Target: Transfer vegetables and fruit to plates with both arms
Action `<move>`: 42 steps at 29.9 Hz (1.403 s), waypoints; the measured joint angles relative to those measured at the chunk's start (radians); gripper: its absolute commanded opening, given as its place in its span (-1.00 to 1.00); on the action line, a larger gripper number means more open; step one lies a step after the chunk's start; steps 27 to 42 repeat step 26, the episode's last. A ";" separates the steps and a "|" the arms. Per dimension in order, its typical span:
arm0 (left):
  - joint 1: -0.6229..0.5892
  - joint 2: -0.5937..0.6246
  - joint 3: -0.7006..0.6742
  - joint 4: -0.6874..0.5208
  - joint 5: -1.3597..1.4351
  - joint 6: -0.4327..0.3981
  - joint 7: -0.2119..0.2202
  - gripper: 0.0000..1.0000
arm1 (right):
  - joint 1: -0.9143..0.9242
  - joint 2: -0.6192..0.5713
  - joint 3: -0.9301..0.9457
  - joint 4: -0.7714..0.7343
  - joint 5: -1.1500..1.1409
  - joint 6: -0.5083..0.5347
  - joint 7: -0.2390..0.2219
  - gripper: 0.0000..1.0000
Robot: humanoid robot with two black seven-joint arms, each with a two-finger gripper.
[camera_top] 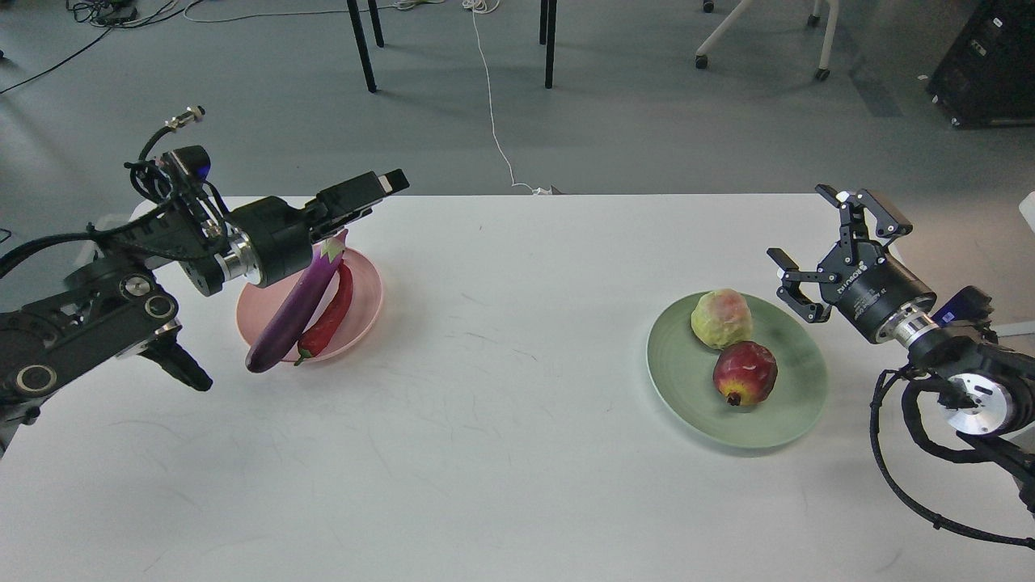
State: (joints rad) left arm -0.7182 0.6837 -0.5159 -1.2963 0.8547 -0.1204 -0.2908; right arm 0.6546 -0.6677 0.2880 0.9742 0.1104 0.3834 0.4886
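Observation:
The purple eggplant (295, 311) lies aslant on the pale pink plate (365, 284), its lower end over the plate's front rim. The red chili (331, 311) lies beside it on the plate. My left gripper (368, 206) is raised above the plate's far edge, near the eggplant's stem end, open and empty. The mint green plate (796, 408) holds the yellow-green fruit (721, 318) and the dark red fruit (745, 373). My right gripper (799, 226) is open and empty, just right of the green plate and above the table.
The white table (501, 420) has its far edge just behind the left gripper. On the floor beyond are black chair legs (361, 44), a white cable (493, 105) and a black case (990, 65) at the top right.

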 measured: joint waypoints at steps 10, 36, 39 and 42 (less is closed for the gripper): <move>0.366 -0.294 -0.471 0.010 -0.213 0.120 0.008 0.96 | -0.008 0.012 -0.014 0.071 0.001 -0.040 0.000 0.97; 0.502 -0.385 -0.593 0.070 -0.176 -0.002 0.050 0.96 | -0.022 -0.021 0.002 0.156 0.004 -0.123 0.000 0.97; 0.502 -0.385 -0.593 0.070 -0.176 -0.002 0.050 0.96 | -0.022 -0.021 0.002 0.156 0.004 -0.123 0.000 0.97; 0.502 -0.385 -0.593 0.070 -0.176 -0.002 0.050 0.96 | -0.022 -0.021 0.002 0.156 0.004 -0.123 0.000 0.97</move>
